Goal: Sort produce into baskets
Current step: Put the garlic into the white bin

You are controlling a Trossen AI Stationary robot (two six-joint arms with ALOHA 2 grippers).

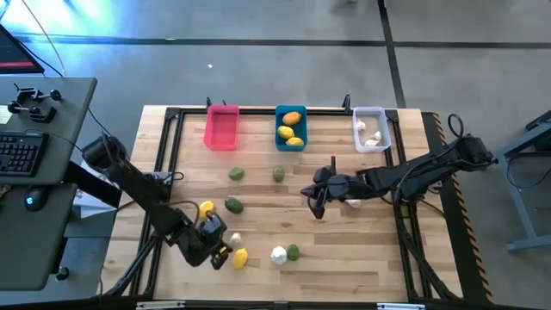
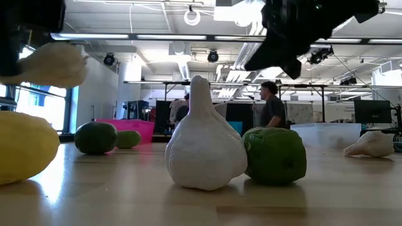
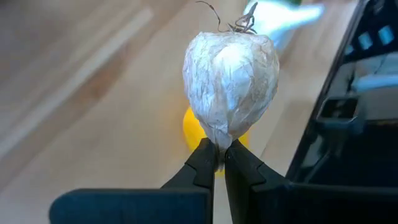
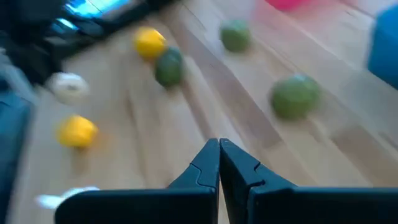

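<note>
My left gripper (image 3: 219, 158) is shut on a white garlic (image 3: 230, 81) near the table's front left and holds it above a yellow lemon (image 1: 240, 256). In the low view this garlic (image 2: 53, 63) hangs clear of the table. My right gripper (image 1: 317, 203) is shut and empty over the table's middle, with a garlic (image 1: 353, 203) lying beside its arm. Loose on the table are green produce (image 1: 233, 205), another lemon (image 1: 206, 208), a garlic (image 1: 278, 255) and a green one (image 1: 294, 251). Pink (image 1: 221, 127), blue (image 1: 290, 142) and white (image 1: 382, 129) baskets stand along the far edge. My left gripper pinches the garlic's narrow pointed end (image 3: 219, 138) between its two fingertips. The fingers slant downward toward the table's right. The bulb stands out beyond the fingertips, its rooty end (image 3: 239, 25) farthest away, lifted clear of the table.
The blue basket holds lemons (image 1: 291, 119) and the white basket holds garlic (image 1: 372, 136). Two more green ones (image 1: 236, 173) (image 1: 279, 174) lie in front of the baskets. A black frame (image 1: 405, 232) borders the wooden table. A desk with a keyboard (image 1: 21, 153) stands to the left.
</note>
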